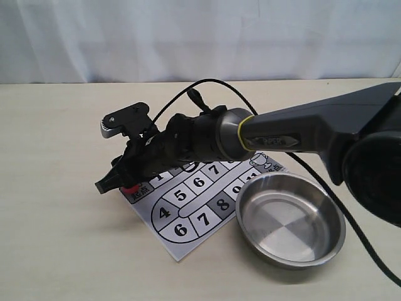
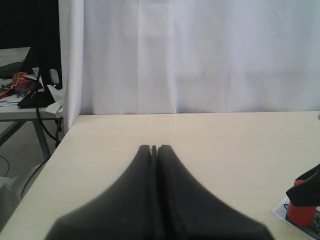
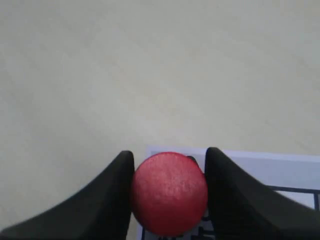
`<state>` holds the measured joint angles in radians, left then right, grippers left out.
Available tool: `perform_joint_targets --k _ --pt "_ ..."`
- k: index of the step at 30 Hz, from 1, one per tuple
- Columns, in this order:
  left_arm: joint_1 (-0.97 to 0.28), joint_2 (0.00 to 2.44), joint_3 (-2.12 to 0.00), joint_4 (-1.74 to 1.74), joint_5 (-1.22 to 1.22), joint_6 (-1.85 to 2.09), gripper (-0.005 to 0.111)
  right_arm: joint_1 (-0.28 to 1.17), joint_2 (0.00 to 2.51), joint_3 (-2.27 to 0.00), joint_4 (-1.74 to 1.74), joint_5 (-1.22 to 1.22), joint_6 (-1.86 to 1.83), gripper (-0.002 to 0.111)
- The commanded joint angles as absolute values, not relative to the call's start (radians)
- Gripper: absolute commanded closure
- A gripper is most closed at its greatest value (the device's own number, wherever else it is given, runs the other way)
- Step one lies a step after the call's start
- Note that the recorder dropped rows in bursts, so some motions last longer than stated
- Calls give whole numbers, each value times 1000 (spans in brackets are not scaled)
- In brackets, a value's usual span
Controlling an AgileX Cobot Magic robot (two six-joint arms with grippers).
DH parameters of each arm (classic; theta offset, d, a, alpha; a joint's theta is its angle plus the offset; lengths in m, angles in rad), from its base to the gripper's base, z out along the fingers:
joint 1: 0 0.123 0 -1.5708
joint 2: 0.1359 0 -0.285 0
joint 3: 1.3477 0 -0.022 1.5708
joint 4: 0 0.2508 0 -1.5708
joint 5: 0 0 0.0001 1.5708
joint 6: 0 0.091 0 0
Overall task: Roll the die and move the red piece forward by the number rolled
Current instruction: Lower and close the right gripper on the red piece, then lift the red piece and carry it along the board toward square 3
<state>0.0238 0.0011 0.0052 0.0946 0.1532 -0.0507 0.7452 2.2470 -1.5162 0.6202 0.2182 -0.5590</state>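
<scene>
smooth cream tabletop (image 3: pixel 150 60); right pincer (image 3: pixel 170 151) clasps round matte red piece (image 3: pixel 169 194).

A lab: white curtain (image 2: pixel 200 55) backdrop, cable-strewn side bench (image 2: pixel 15 109).

There is one red piece (image 1: pixel 130 187), at the middle left of the exterior view. There is one steel bowl (image 1: pixel 326 241), at the lower right. There is one game board (image 1: pixel 188 221), in the middle. Two grippers show: one right gripper (image 3: pixel 170 154) and one left gripper (image 2: pixel 155 148). The board's numbered squares are partly hidden, so their count is unclear.
</scene>
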Motion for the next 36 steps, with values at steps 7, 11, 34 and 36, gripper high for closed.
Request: perform_joint_targets --k 7,11,34,36 --pt "24 0 0 94 142 -53 107 710 2190 -1523 612 167 -562 104" --pt "24 0 0 94 142 -53 107 671 2175 -1523 612 184 -560 104" --pt "24 0 0 93 142 -53 107 636 2209 -1523 500 238 -563 104" --pt "24 0 0 93 142 -53 107 627 2193 -1523 500 235 -560 104"
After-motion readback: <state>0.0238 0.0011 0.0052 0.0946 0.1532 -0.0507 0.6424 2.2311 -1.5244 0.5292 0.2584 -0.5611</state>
